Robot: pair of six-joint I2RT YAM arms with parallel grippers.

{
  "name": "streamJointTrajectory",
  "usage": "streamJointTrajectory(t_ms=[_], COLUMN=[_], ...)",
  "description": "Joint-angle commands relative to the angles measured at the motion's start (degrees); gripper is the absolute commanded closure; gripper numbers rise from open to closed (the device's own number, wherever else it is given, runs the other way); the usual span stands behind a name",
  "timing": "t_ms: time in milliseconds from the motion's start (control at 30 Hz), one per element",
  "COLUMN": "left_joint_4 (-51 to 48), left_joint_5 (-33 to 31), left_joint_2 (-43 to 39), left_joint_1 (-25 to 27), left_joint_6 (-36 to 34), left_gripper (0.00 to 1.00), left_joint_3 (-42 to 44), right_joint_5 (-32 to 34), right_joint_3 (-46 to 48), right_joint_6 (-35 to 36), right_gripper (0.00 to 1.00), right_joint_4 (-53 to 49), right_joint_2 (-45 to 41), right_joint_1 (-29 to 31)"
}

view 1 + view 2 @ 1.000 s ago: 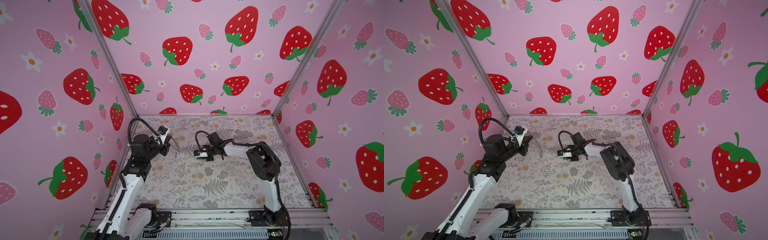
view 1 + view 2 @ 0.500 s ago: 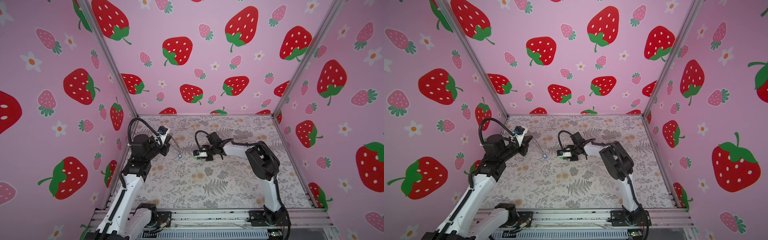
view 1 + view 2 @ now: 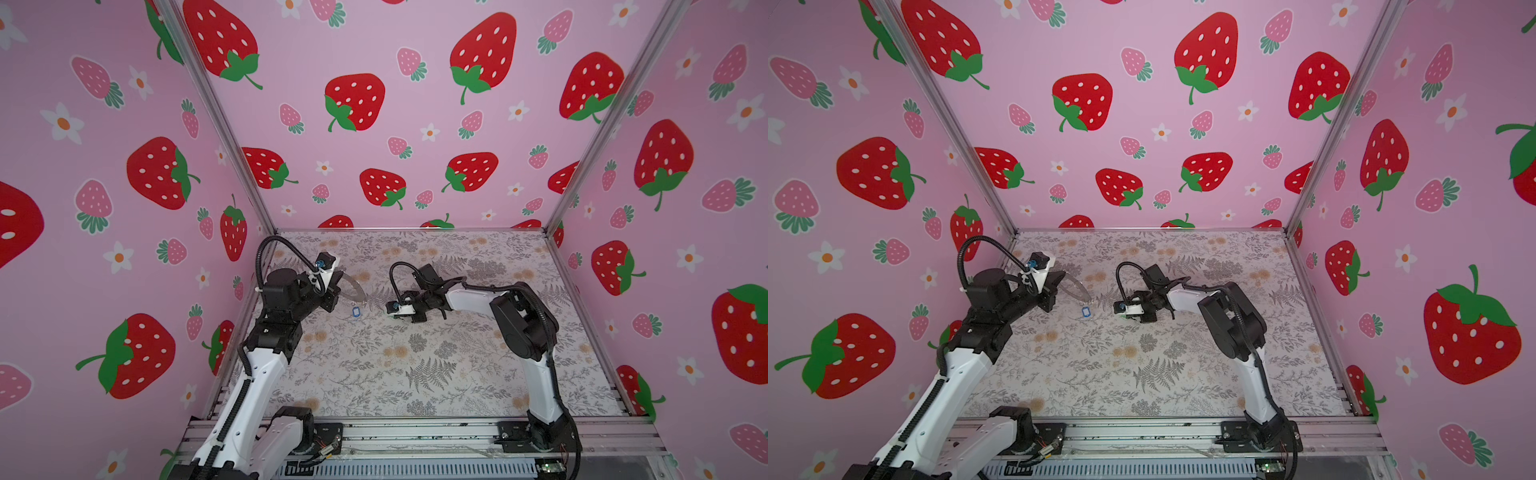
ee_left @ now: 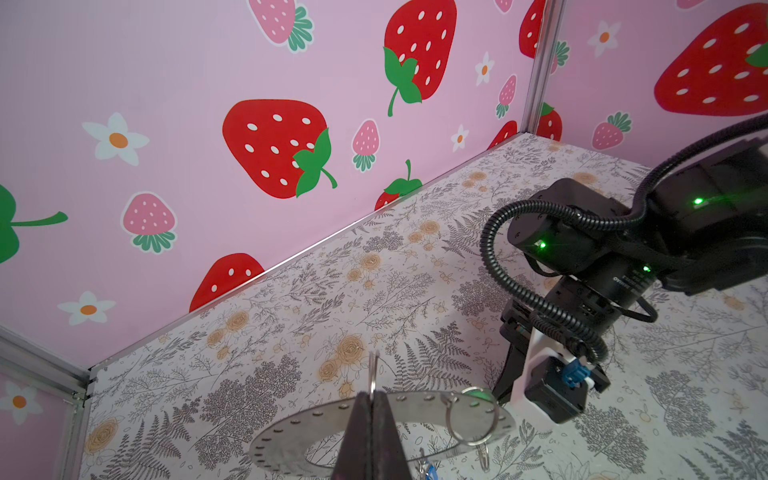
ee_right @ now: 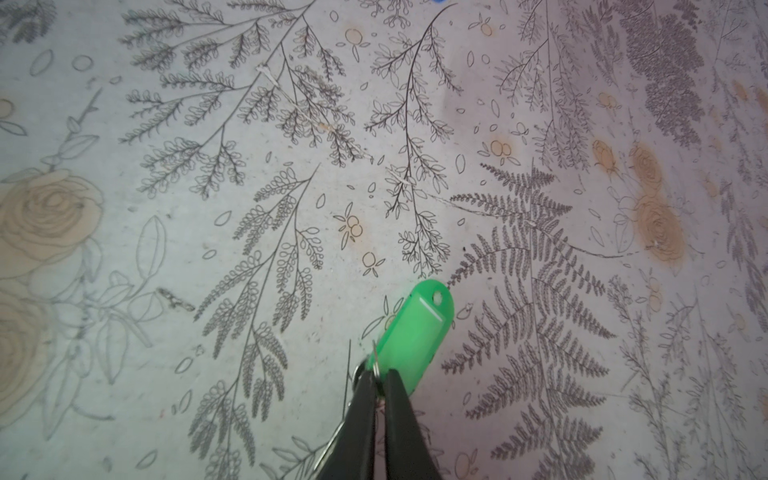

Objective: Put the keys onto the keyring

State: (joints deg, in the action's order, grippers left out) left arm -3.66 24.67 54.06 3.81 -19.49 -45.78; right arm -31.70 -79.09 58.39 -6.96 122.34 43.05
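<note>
Where the left gripper point(image 4: 370, 401) pinches shut on the keyring point(image 4: 419, 417), the flat disc juts straight out, blue key tag point(image 3: 355, 311) hanging off its rim. The right gripper point(image 5: 379, 374) clamps the green key tag's point(image 5: 419, 328) small ring point(image 5: 375, 363); its long axis points away from the jaws, bare floral mat point(image 5: 540, 124) all round.
</note>
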Motion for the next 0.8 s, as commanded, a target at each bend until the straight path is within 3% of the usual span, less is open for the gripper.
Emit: streamJointTrajectory(t_ms=[0,233,533,667,767], left_joint_4=[2.6,3.7,8.3,6.8,4.3], left_joint_5=[1.2,4.0,16.0,19.8,17.2], left_joint_2=[-0.1,-0.3,-2.4,-3.6,-5.0], left_joint_1=[0.3,0.3,0.8,3.8,8.7], left_joint_6=[-0.6,-1.5,-1.8,-5.4,-10.3], left_gripper=[1.0,1.0,1.0,1.0,1.0], left_joint_3=[-1.2,-0.1,3.6,3.4,3.3], right_joint_5=[-2.7,-3.3,-0.5,0.7,1.1], right_joint_3=[-0.8,1.7,10.9,16.1,19.7], right_joint_6=[1.3,-0.2,-14.7,-19.2,-21.3], right_gripper=[0.93,0.98,1.0,1.0,1.0], right_joint_4=[-1.9,-0.2,6.9,8.2,8.8], right_joint_2=[0.5,-2.3,-15.0,-23.4,-30.4], right_joint_1=[-0.2,-0.2,-1.8,-3.4,-3.7])
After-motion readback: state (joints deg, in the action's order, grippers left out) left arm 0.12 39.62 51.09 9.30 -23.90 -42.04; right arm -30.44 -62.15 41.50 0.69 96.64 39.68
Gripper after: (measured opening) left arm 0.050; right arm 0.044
